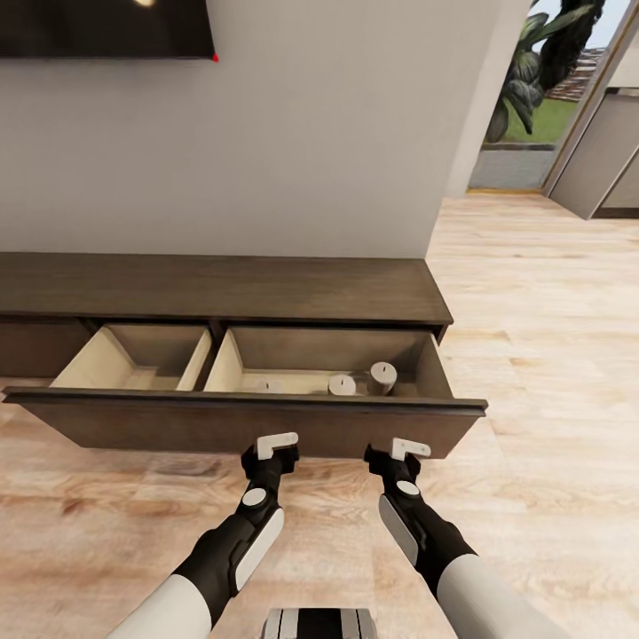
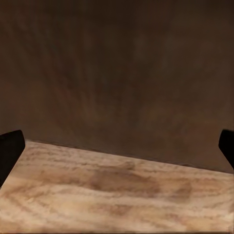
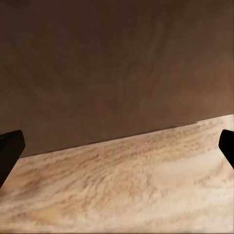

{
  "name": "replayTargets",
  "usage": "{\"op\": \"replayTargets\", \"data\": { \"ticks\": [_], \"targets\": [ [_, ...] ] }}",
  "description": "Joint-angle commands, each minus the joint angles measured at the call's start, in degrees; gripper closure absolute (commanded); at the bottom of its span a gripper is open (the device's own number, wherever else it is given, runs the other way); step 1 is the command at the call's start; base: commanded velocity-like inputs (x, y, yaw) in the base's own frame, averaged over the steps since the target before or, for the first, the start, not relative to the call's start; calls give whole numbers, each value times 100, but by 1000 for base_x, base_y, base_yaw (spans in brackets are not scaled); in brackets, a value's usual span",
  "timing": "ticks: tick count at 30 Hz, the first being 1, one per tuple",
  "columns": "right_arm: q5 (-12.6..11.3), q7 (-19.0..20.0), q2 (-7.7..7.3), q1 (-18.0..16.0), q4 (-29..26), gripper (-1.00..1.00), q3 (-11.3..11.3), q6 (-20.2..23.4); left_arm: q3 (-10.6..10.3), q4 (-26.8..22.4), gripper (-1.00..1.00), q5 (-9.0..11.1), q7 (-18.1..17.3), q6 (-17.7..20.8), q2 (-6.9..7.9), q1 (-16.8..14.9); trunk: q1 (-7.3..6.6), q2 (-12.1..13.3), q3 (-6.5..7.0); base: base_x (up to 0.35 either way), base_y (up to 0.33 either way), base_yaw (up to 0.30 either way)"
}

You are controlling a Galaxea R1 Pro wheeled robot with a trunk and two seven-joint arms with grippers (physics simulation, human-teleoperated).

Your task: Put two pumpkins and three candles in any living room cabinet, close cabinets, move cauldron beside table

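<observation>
The long dark-brown cabinet (image 1: 222, 288) stands against the wall with its wide drawer (image 1: 248, 426) pulled out. Three grey-beige candles (image 1: 342, 384) stand in the drawer's right compartment, and the left compartment (image 1: 142, 359) holds nothing. My left gripper (image 1: 277, 451) and right gripper (image 1: 401, 454) hover side by side just in front of the drawer front, low above the floor. In the left wrist view the left gripper (image 2: 117, 151) is open, facing the dark panel. In the right wrist view the right gripper (image 3: 117, 151) is open too. The pumpkins, cauldron and table are out of view.
A dark TV screen (image 1: 106, 27) hangs on the grey wall above the cabinet. Light wood floor (image 1: 532, 355) stretches to the right toward a glass door (image 1: 532, 106) with plants outside. A grey unit (image 1: 608, 151) stands at the far right.
</observation>
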Motion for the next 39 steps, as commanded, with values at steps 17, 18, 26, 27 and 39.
{"op": "replayTargets", "data": {
  "ticks": [17,18,26,27,39],
  "targets": [
    [-43,-47,-66,-4,354,-100,38,-855,-45,198,-100,43,66,-483,12,1,4,-5,-49,0,0,0],
    [-37,-48,-67,-4,383,-100,40,-891,-45,205,-100,42,70,-498,14,2,4,-5,-49,0,0,0],
    [-24,-48,-67,-4,435,-100,72,-991,-40,234,-100,-371,101,-540,-9,28,4,-5,-49,0,0,0],
    [-24,-47,-67,-4,435,-100,72,-990,-39,234,-100,-381,103,-540,-11,29,4,-5,-49,0,0,0],
    [-24,-49,-65,-4,437,-100,76,-990,-29,238,-100,-379,100,-894,1,30,4,-5,-49,0,0,0]
  ]
}}
